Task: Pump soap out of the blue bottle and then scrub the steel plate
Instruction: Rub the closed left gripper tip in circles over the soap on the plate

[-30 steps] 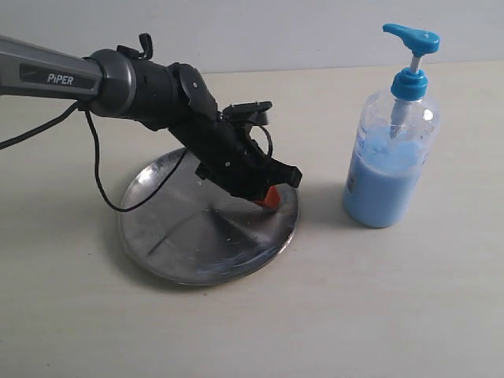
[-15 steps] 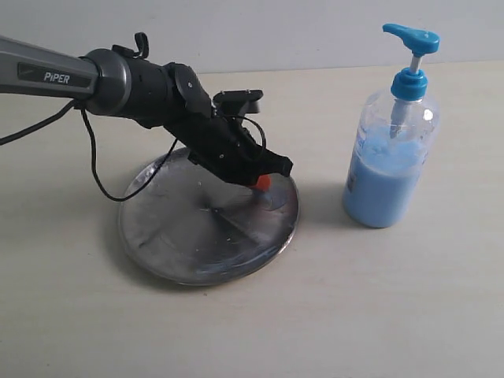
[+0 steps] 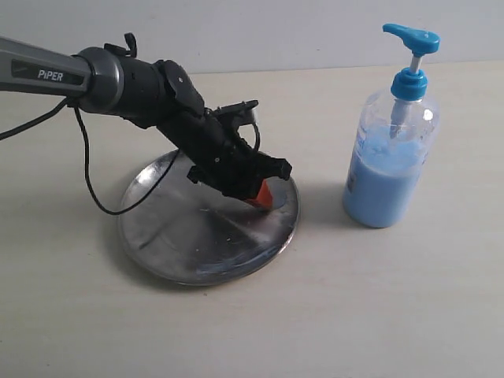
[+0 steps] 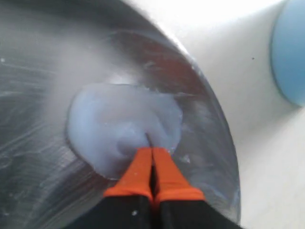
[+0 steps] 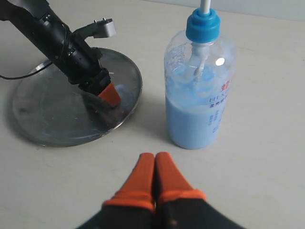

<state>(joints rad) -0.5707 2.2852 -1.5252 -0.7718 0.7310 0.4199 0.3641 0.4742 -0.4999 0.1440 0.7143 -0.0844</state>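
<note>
The steel plate [image 3: 181,236] lies left of centre on the table, also shown as the steel plate [image 5: 52,119] and the steel plate [image 4: 28,157]. A pale blue blob of soap [image 4: 114,124] sits near its right rim. My left gripper [image 3: 263,195] is shut, its orange tips pressed together and touching the soap's edge; it shows as the left gripper [image 4: 151,151] and the left gripper [image 5: 110,97]. The blue bottle [image 3: 391,161] stands upright to the plate's right, seen too as the blue bottle [image 5: 198,90]. My right gripper [image 5: 155,157] is shut and empty, hovering in front of the bottle, out of the exterior view.
The left arm [image 3: 118,83] reaches in from the left over the plate's far side, trailing a black cable [image 3: 98,193]. The pale tabletop [image 3: 378,307] spreads around the plate and bottle. A wall [image 3: 260,31] runs behind.
The left gripper's tips have swung over the plate's right side: towards the far rim half a second ago, now back towards the near side. The bottle has stayed put.
</note>
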